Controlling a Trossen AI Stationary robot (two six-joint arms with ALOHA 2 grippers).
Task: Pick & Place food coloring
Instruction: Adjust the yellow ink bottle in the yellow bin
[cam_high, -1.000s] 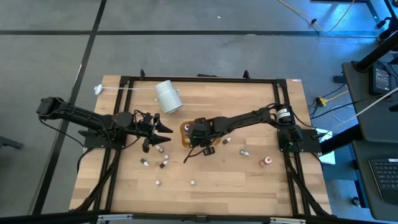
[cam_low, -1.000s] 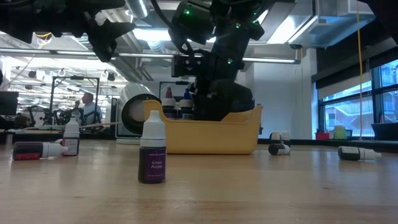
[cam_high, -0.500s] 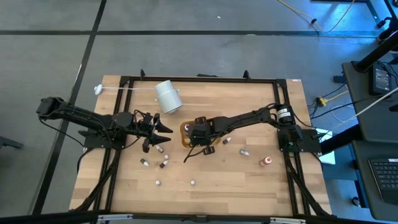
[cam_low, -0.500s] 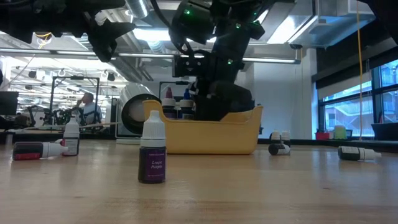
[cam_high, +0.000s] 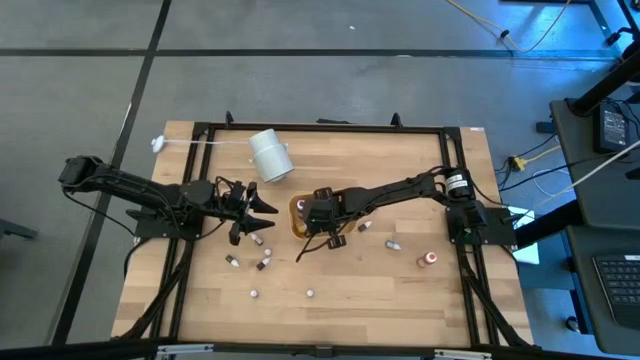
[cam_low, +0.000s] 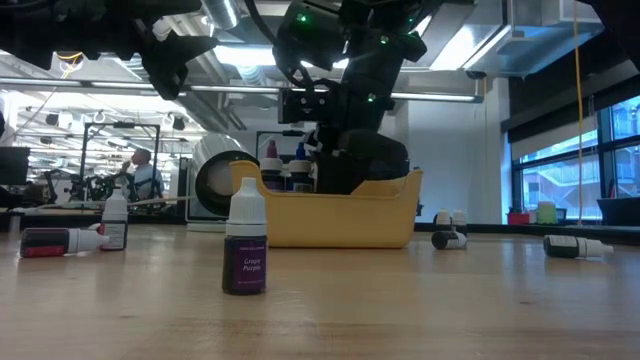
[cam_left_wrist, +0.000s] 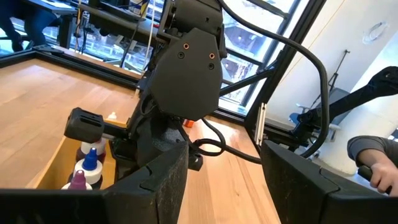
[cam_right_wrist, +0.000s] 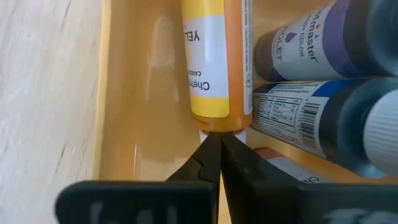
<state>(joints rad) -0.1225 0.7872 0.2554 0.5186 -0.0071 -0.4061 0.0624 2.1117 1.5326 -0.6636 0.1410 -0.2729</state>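
Observation:
The orange tray (cam_high: 297, 214) sits mid-table and holds several food coloring bottles (cam_right_wrist: 311, 43), among them a yellow one (cam_right_wrist: 211, 62) lying against its wall. Other small bottles lie or stand on the wood: a purple one upright (cam_low: 245, 245), a red one on its side (cam_low: 55, 241), and more (cam_high: 392, 243). My right gripper (cam_right_wrist: 217, 140) reaches down into the tray (cam_low: 340, 215), fingers shut, their tips at the yellow bottle's cap end. My left gripper (cam_high: 262, 208) hovers open just left of the tray, above the table. My right gripper's shut fingertips (cam_right_wrist: 208, 152) stand at the cap end (cam_right_wrist: 244, 133) of the yellow bottle, which lies on its side along the tray's wall. The fingertips cover the cap's middle, so I cannot tell whether they touch it.
A large white cylinder (cam_high: 270, 155) lies on its side at the far edge, behind the tray. A black frame (cam_high: 320, 128) borders the table. A red-capped bottle (cam_high: 428, 260) stands near the right arm's base. A person's sleeve (cam_left_wrist: 373, 155) shows beyond the table.

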